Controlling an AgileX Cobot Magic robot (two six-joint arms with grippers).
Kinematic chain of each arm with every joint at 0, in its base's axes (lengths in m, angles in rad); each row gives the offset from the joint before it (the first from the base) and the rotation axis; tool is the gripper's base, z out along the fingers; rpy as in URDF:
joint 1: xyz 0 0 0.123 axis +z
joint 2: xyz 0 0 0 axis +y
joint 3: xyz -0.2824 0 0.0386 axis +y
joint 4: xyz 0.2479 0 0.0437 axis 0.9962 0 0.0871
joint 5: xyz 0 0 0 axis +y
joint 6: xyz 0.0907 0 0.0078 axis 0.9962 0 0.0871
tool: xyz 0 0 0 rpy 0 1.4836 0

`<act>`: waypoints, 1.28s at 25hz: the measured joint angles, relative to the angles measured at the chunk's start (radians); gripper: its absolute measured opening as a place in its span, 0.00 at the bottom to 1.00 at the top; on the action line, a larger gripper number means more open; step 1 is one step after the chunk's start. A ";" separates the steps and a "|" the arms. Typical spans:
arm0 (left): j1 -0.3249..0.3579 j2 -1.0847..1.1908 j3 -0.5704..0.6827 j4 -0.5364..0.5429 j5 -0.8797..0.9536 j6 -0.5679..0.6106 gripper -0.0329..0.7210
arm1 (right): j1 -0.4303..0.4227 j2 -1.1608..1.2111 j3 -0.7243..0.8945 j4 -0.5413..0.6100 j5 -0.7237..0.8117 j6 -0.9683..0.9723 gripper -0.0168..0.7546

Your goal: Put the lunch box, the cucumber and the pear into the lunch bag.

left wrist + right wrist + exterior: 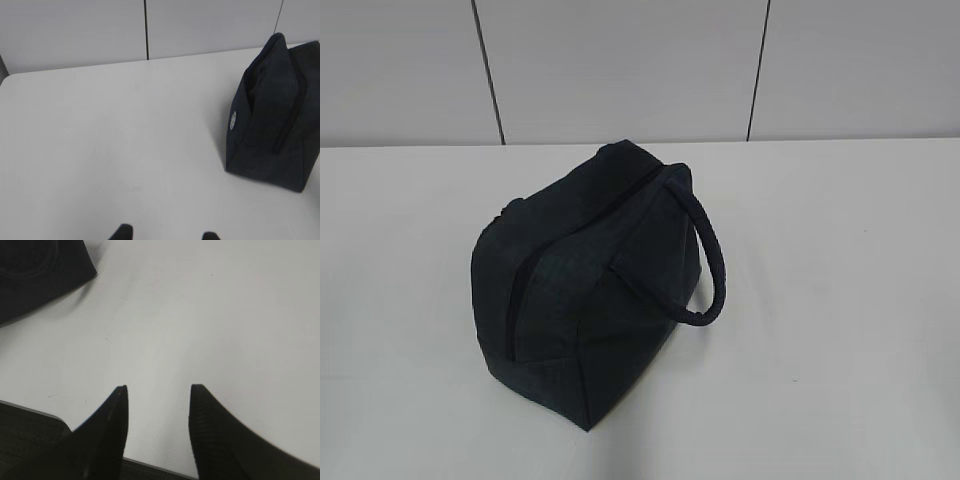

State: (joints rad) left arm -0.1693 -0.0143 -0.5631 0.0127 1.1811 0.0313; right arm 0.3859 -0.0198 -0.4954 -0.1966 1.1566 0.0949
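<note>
Sitting zipped, the lunch bag (pixel 40 270) lies beyond the parted right claw (pixel 159 390).

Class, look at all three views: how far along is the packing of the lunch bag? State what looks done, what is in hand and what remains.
Done: the lunch bag stands alone on the table, its zipper apparently closed; no food shows outside, and its contents are hidden. In hand: nothing; the left gripper and right gripper are open and empty. Left: nothing visible to pack.
</note>
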 joint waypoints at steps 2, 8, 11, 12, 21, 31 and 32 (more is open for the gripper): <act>0.000 0.000 0.020 -0.001 -0.035 0.000 0.38 | 0.000 0.000 0.000 0.001 0.000 0.000 0.43; 0.000 0.000 0.035 -0.005 -0.062 0.000 0.37 | 0.000 0.000 0.000 0.001 -0.004 0.000 0.43; 0.000 0.000 0.035 -0.005 -0.064 0.000 0.36 | 0.000 0.000 0.000 0.001 -0.004 0.000 0.43; 0.000 0.000 0.035 -0.005 -0.064 0.000 0.36 | 0.000 0.000 0.000 0.001 -0.004 0.000 0.43; 0.000 0.000 0.035 -0.005 -0.064 0.000 0.36 | 0.000 0.000 0.000 0.002 -0.004 -0.002 0.43; 0.000 0.000 0.035 -0.005 -0.064 0.000 0.36 | 0.000 0.000 0.000 0.002 -0.004 -0.002 0.43; 0.000 0.000 0.035 -0.005 -0.064 0.000 0.36 | 0.000 0.000 0.000 0.002 -0.004 -0.002 0.43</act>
State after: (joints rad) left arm -0.1693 -0.0143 -0.5280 0.0082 1.1166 0.0313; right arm 0.3859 -0.0198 -0.4954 -0.1941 1.1524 0.0926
